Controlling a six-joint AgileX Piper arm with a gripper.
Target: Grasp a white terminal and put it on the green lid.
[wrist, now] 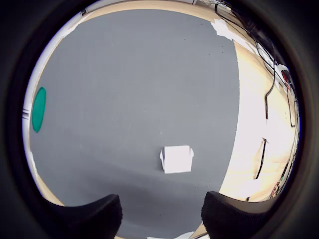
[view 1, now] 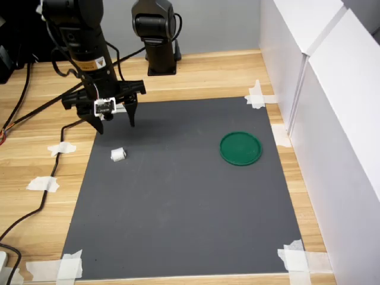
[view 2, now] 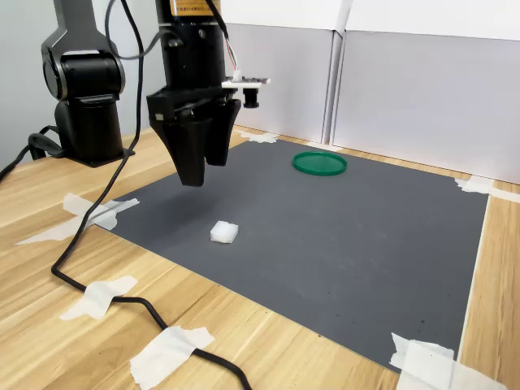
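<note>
Gripper (view 1: 114, 123) hangs spread above the mat (view 1: 190, 208), holding nothing.
Terminal (view 1: 118, 155) lies left of centre in the first exterior view; lid (view 1: 240, 148) right. Wrist view squeezes the lid (wrist: 38, 109) to an edge sliver.

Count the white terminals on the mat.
1. The white terminal lies on the dark mat near its edge at the first exterior view's left, below the gripper. None seems hidden.
</note>
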